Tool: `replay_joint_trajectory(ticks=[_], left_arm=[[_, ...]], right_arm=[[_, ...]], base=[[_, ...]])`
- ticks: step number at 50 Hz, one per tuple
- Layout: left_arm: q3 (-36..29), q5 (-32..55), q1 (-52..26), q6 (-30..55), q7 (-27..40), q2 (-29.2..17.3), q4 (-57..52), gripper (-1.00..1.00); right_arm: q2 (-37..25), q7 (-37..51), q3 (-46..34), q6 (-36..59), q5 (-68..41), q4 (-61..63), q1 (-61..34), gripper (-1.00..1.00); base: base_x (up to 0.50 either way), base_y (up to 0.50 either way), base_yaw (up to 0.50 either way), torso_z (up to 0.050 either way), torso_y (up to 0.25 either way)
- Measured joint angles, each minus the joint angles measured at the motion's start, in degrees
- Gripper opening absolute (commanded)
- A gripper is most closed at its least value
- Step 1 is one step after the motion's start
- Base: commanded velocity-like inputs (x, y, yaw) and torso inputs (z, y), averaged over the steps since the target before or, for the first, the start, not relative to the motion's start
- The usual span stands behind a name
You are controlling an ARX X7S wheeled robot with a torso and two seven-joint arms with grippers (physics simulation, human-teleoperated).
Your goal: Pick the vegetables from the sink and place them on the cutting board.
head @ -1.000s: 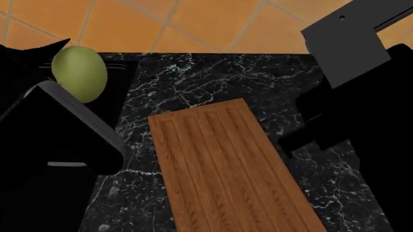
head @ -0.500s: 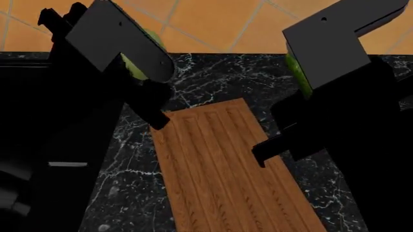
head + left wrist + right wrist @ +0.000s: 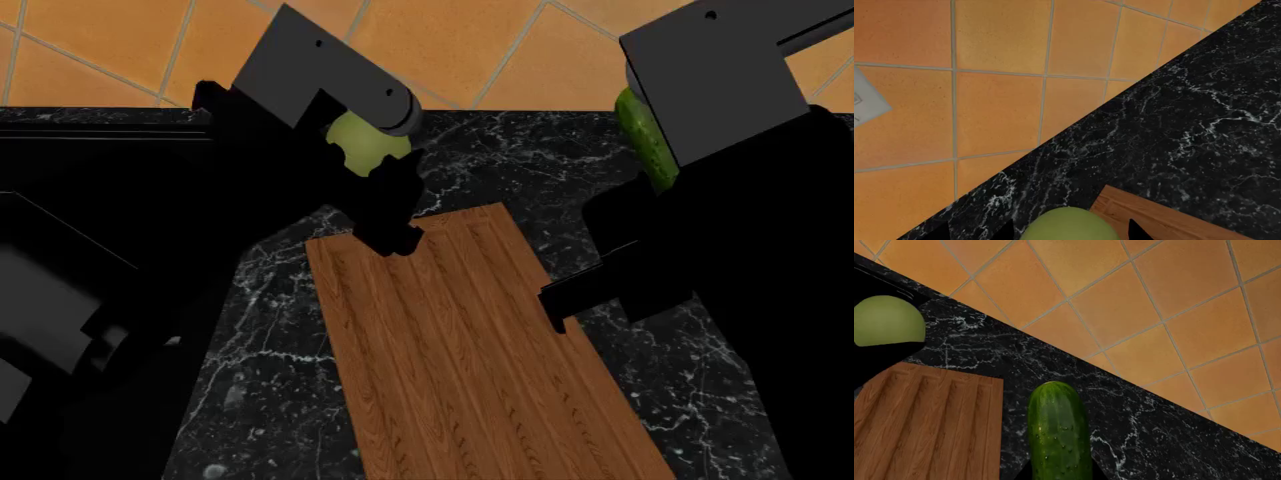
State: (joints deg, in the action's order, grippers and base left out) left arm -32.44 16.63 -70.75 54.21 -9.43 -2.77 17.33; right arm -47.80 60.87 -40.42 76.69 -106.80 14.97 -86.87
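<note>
The pale yellow-green tomato (image 3: 360,142) hangs over the far left corner of the cutting board (image 3: 467,350), held in the air. My left gripper (image 3: 1069,235) is shut on the tomato (image 3: 1069,225), a dark fingertip on each side. The dark green cucumber (image 3: 645,135) is held above the counter just right of the board's far end. My right gripper (image 3: 1059,475) is shut on the cucumber (image 3: 1059,432), which points toward the tiled wall. The right wrist view also takes in the tomato (image 3: 887,321) and the board (image 3: 927,420). My left arm hides the sink.
Black white-veined marble counter (image 3: 534,170) surrounds the board. An orange tiled wall (image 3: 467,50) rises right behind it. A white plate (image 3: 867,102) is on the wall in the left wrist view. Both black arms fill the sides of the head view.
My left arm has carried the tomato right, from the sink side to the board's far corner. My right arm, holding the cucumber, has shifted slightly right.
</note>
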Motion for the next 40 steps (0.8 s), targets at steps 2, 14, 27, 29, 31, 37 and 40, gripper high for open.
replay_joint_trajectory(ticks=[2, 14, 27, 29, 31, 37, 40], left_arm=[[-0.26, 1.00, 0.18, -0.69, 0.75, 0.01, 1.09, -1.00], [-3.48, 4.74, 1.44, -2.16, 4.06, -0.17, 3.83, -1.00], [-6.69, 6.80, 2.29, -2.03, 6.06, -0.61, 4.31, -1.00], [-7.08, 7.04, 2.37, -1.98, 6.27, -0.67, 4.37, -1.00], [-7.44, 7.27, 2.42, -1.93, 6.46, -0.72, 4.44, -1.00], [-8.43, 7.95, 2.65, -1.80, 6.89, -0.88, 4.60, -1.00], [-8.79, 8.33, 2.85, -1.64, 7.16, -1.01, 4.53, -1.00]], right_arm=[[-0.08, 0.08, -0.02, -0.16, -0.09, -0.01, -0.05, -1.00], [-0.83, 0.56, -0.04, -1.27, -0.85, 0.59, 0.21, -1.00], [-1.30, 0.70, -0.24, -2.21, -1.15, 1.09, 0.54, -1.00], [-1.33, 0.70, -0.31, -2.29, -1.17, 1.10, 0.53, -1.00], [-1.36, 0.72, -0.37, -2.37, -1.21, 1.10, 0.49, -1.00], [-1.48, 0.80, -0.54, -2.61, -1.36, 1.16, 0.42, -1.00], [-1.52, 0.85, -0.63, -2.72, -1.46, 1.18, 0.34, -1.00]], base=[[0.00, 0.00, 0.00, 0.000, 0.000], [0.00, 0.00, 0.00, 0.000, 0.001], [0.00, 0.00, 0.00, 0.001, 0.000], [0.00, 0.00, 0.00, 0.000, 0.005], [0.00, 0.00, 0.00, 0.000, 0.000], [0.00, 0.00, 0.00, 0.000, 0.000], [0.00, 0.00, 0.00, 0.000, 0.000]])
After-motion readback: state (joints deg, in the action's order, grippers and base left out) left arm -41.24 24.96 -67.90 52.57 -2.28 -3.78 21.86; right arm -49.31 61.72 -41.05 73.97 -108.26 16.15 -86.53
